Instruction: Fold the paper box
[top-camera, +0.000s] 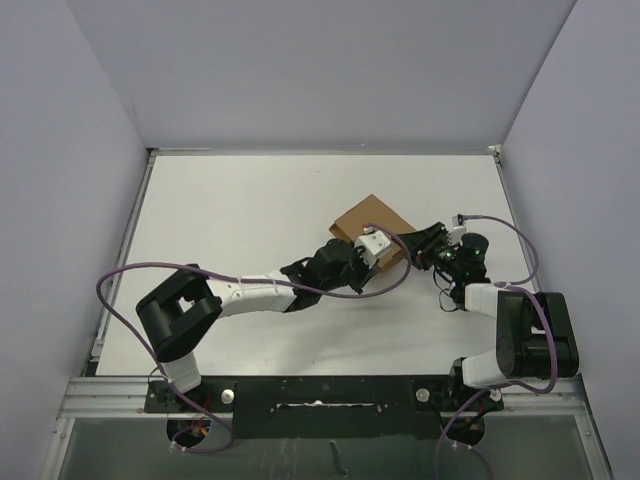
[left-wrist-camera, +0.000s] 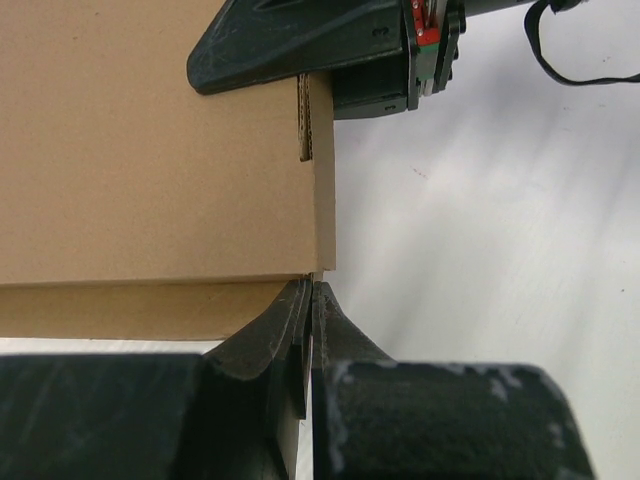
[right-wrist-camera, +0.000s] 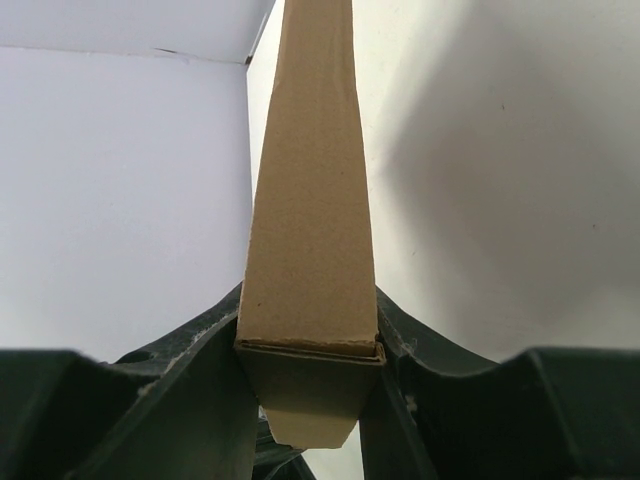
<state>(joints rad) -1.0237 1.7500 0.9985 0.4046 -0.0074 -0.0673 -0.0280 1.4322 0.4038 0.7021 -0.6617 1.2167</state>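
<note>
We're late in the fold, by our read. The paper box already looks closed into its flat mailer shape, so the step in hand is seating the last edge, not raising walls.

R side: the right gripper clamps the box across its thickness. Its jaws are partway apart w/ one finger on each broad face. The box runs straight out from btwn those jaws, edge-on to that cam.

L side: the left gripper is fully closed w/ nothing btwn the fingers. Its tips touch the box's near corner, where the top panel meets the strip below. The box sits ahead & left of those tips, w/ bare table to their right.

Farther along that edge, just short of the R jaws, a slot shows raw corrugation. A tab may not be fully home, tho we can't tell.

Next move, as we judge it: the L gripper opens while R holds firm. Any press on that edge needs light force in line w/ the panel. Off-axis, the box could twist in the R grip or the corner could crumple.
</note>
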